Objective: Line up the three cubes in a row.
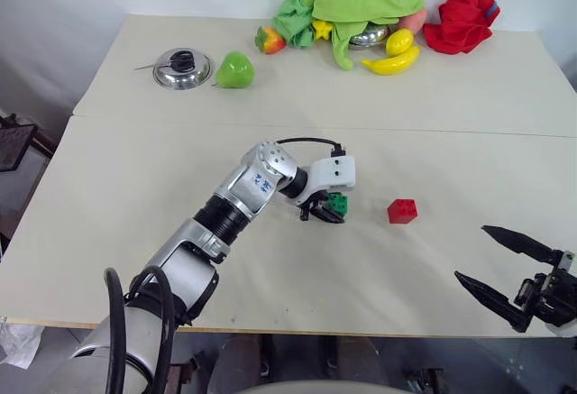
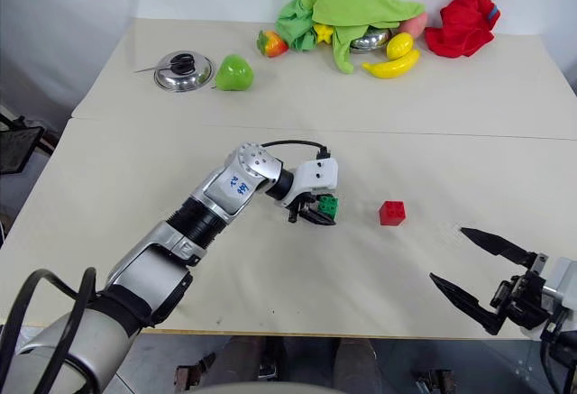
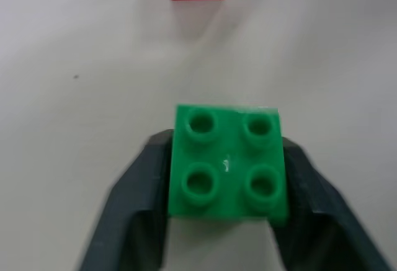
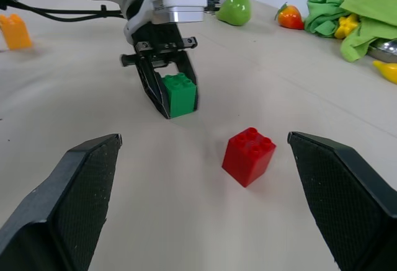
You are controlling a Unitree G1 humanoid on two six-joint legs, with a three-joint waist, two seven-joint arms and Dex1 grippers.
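Left gripper down at the table, fingers either side of the green cube. Hugging its flanks, but can't tell if actually pinching or already letting go. Cube sits upright, studs up, apparently resting on the table, probably set there to start the row. Red cube just beyond that gripper's tips, near but not touching, so likely the row's anchor. Yellow-orange cube way off behind the left arm, not lined up yet. Right gripper parked aside, fingers spread wide, empty.
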